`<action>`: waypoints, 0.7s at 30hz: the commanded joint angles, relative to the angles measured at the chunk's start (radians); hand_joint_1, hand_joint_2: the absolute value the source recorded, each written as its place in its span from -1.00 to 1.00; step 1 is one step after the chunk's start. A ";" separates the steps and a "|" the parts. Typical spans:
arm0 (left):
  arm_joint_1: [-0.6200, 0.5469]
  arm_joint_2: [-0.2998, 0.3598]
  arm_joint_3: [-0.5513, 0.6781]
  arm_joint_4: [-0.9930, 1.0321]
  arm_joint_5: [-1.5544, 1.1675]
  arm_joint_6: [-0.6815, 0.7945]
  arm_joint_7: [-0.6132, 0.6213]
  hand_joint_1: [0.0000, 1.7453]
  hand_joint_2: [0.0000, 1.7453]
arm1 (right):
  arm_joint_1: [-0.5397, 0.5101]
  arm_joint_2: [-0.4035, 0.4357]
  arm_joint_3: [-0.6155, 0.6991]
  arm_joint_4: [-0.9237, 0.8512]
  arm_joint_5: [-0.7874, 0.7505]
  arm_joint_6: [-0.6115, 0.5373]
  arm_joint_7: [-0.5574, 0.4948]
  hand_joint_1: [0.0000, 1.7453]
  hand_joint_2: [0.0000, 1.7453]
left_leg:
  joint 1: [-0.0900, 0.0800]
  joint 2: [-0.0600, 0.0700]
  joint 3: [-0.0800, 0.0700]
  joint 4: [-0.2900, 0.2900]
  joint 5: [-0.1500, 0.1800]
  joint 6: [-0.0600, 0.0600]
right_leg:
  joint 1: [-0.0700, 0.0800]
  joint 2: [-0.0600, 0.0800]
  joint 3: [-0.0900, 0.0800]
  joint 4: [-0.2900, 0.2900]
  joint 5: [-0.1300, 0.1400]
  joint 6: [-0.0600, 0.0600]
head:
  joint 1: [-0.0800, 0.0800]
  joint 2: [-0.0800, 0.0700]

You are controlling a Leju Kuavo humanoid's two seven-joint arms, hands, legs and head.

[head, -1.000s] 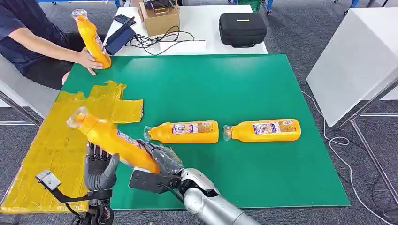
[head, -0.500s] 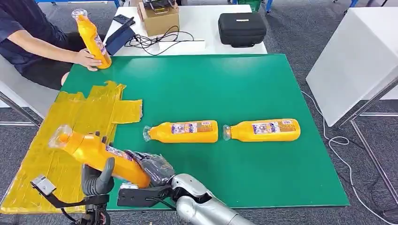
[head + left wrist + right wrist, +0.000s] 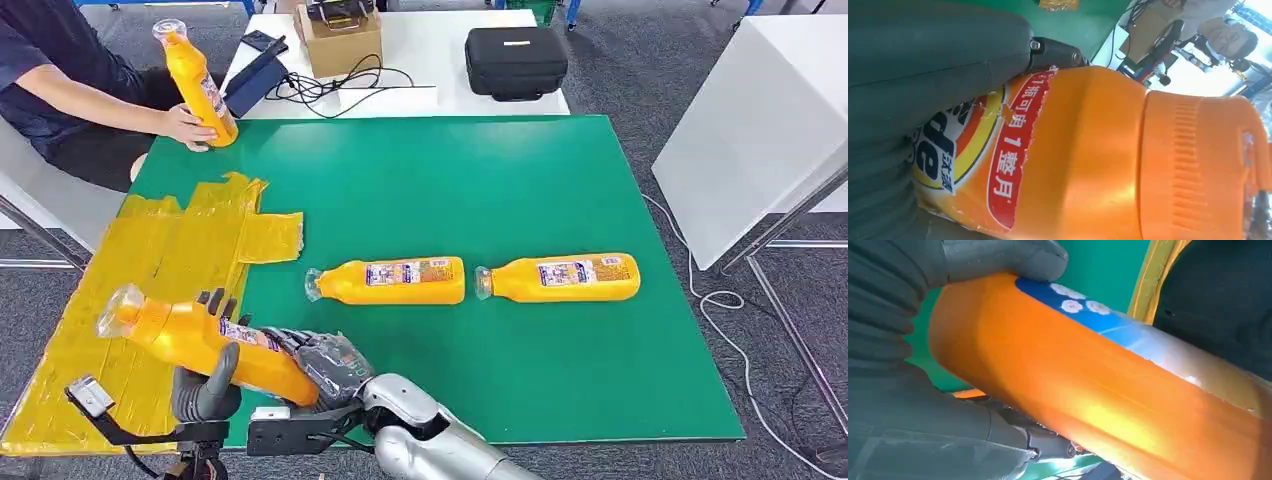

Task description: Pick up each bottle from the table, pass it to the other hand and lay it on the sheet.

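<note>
- The right hand [image 3: 325,360] wraps the base of an orange bottle [image 3: 200,343]; the left hand [image 3: 205,380] closes on its middle. Both grip it, so the handover looks under way.
- The bottle hangs tilted, cap end over the yellow sheet [image 3: 130,290], base end over the green surface [image 3: 500,190].
- Two more bottles [image 3: 390,281] lie on the surface; a person [image 3: 60,80] holds another upright at the far corner, beside a white desk [image 3: 440,45].

2 bottles [image 3: 385,281] right of sheet [image 3: 150,260]
</note>
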 commanded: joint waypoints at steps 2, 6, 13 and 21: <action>-0.061 -0.017 -0.015 0.010 -0.009 -0.016 0.005 1.00 1.00 | 0.018 -0.007 0.073 0.081 0.010 0.012 -0.027 1.00 1.00 | 0.001 -0.003 0.002 -0.001 0.000 0.000 | 0.001 -0.004 0.004 -0.002 -0.001 0.001 | 0.000 0.000; -0.038 -0.005 -0.018 0.016 -0.002 -0.028 -0.006 1.00 1.00 | 0.021 -0.024 0.039 0.087 0.006 -0.007 -0.032 1.00 1.00 | 0.000 -0.003 0.002 -0.001 0.000 0.000 | 0.000 -0.003 0.003 -0.002 0.000 0.001 | 0.000 0.000; -0.067 -0.004 -0.003 0.015 -0.049 -0.005 -0.027 1.00 1.00 | 0.070 -0.060 -0.047 0.028 0.036 -0.016 -0.006 -1.00 1.00 | 0.001 -0.006 0.002 -0.002 0.000 0.000 | 0.001 -0.007 0.005 -0.003 -0.001 0.001 | 0.000 0.000; -0.141 0.023 0.097 0.010 -0.830 0.576 -0.217 1.00 1.00 | 0.125 -0.203 -0.285 -0.267 0.032 -0.039 0.049 -1.00 -1.00 | 0.002 -0.008 0.000 0.000 0.001 -0.001 | 0.002 -0.009 0.004 -0.002 -0.001 0.001 | 0.001 0.000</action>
